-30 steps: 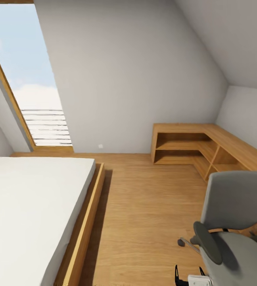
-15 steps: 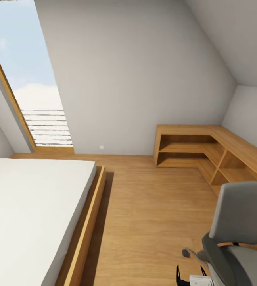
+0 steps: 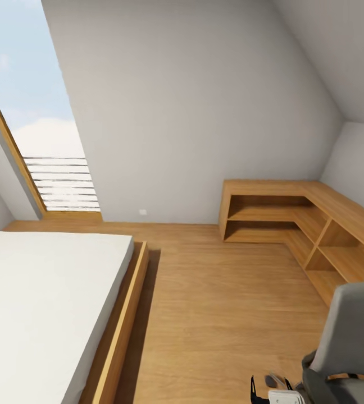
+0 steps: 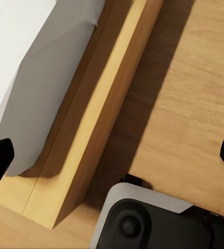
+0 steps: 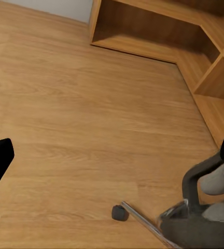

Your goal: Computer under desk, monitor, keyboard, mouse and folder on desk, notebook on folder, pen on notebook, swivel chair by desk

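The swivel chair (image 3: 350,342), with grey padded back and a dark armrest, stands at the near right on the smooth wood-grain floor (image 3: 221,314); its chrome leg and black castor (image 5: 119,212) rest on the boards. Far right, a low L-shaped light-wood cabinet (image 3: 294,216) with open shelves hugs the plain grey walls. At the left, a white mattress lies on a boxy wooden bed frame (image 4: 91,124). Both grippers' dark fingertips sit wide apart at the wrist views' edges, apparently holding nothing.

No readable text or labels, as far as visible.
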You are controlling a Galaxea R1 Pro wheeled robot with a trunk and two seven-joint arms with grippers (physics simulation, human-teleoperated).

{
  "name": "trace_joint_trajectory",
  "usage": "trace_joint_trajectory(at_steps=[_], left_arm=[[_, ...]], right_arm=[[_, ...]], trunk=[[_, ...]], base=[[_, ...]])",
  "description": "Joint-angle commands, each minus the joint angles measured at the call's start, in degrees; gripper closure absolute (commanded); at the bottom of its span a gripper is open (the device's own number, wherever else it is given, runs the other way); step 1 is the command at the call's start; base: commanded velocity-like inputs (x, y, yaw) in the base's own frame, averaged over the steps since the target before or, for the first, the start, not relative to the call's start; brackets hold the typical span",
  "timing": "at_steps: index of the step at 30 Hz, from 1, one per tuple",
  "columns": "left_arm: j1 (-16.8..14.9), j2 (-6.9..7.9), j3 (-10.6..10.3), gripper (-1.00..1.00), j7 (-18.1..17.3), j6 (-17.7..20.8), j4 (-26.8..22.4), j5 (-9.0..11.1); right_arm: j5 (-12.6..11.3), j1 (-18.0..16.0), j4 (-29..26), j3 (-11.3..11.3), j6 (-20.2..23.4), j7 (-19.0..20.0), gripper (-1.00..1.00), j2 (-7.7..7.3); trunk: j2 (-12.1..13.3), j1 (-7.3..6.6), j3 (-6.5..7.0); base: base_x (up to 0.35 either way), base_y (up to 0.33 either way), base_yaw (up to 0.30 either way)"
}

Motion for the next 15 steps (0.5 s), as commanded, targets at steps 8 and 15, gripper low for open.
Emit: trace_joint_trajectory(at_steps=[8, 15], left_arm=[[0.0, 0.06, -0.5, -1.0, 0.4, -0.1, -0.1, 0.4], [0.0, 0.08, -0.5, -1.0, 0.5, -0.1, -0.1, 0.4]], right_arm=[[-0.2, -0.1, 0.1, 0.5, 0.7, -0.3, -1.0, 0.0], [-0.3, -0.1, 0.1, 0.4, 0.8, -0.3, -1.0, -0.02]], trunk=[[-0.1, 0.07, -0.1], [-0.1, 0.07, -0.1]], base=[[0.321, 0.0, 0.0], [0.321, 0.0, 0.0]])
